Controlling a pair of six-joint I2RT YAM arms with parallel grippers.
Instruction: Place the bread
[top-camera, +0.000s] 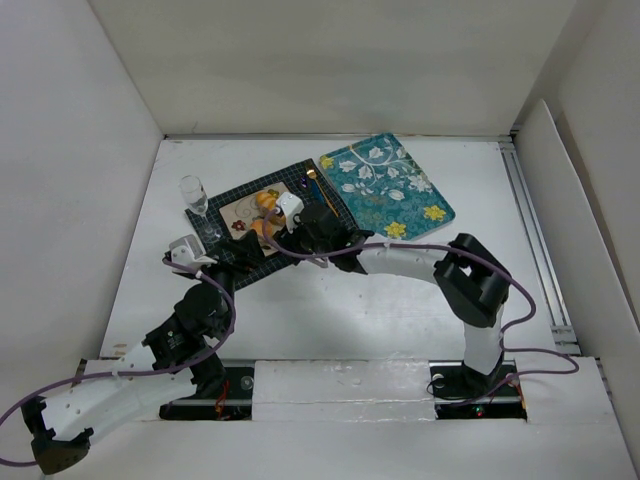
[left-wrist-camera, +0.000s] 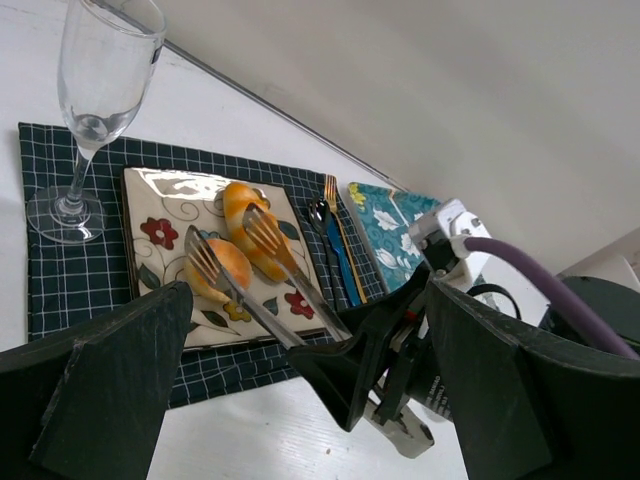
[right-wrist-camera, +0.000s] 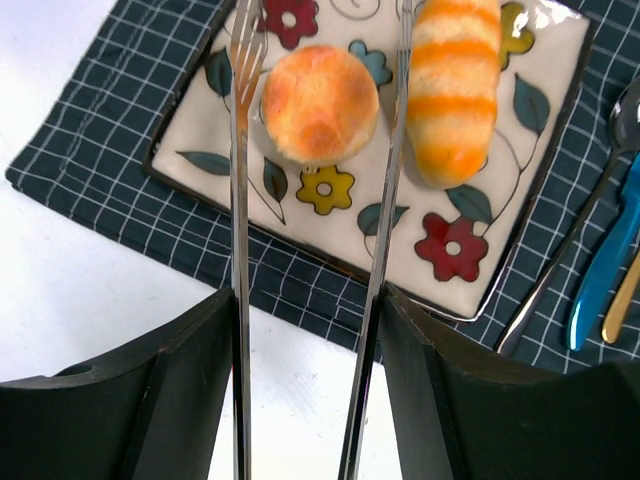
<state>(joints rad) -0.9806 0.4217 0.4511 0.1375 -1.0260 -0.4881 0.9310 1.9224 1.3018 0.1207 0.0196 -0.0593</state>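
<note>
The right gripper (right-wrist-camera: 305, 340) is clenched on the handles of a pair of metal tongs (right-wrist-camera: 238, 230). The two arms run forward from between its fingers and stand apart. They straddle the round bun (right-wrist-camera: 320, 103), which sits on the floral plate (right-wrist-camera: 195, 120). A sliver of plate shows between the bun and each arm, so the bun looks let go rather than pinched. From the wrist view it is hard to tell whether the forked tips touch the glaze. A striped roll (right-wrist-camera: 455, 90) lies on the same plate, just beside the right arm of the tongs. The plate rests on a checked placemat (right-wrist-camera: 100, 130), with cutlery (right-wrist-camera: 600, 270) along its right side.

The left gripper (left-wrist-camera: 305, 395) hangs near the mat's near edge with its fingers spread wide and nothing between them. A wine glass (left-wrist-camera: 95, 90) stands on the mat's corner beside the plate.

The bread seems to be down, so the step in hand is the release and withdrawal. To do it well, the tongs should hold this spread and rise clear before drawing back along their own line. That way neither arm drags the bun off the plate, and the right arm does not nudge the striped roll.
</note>
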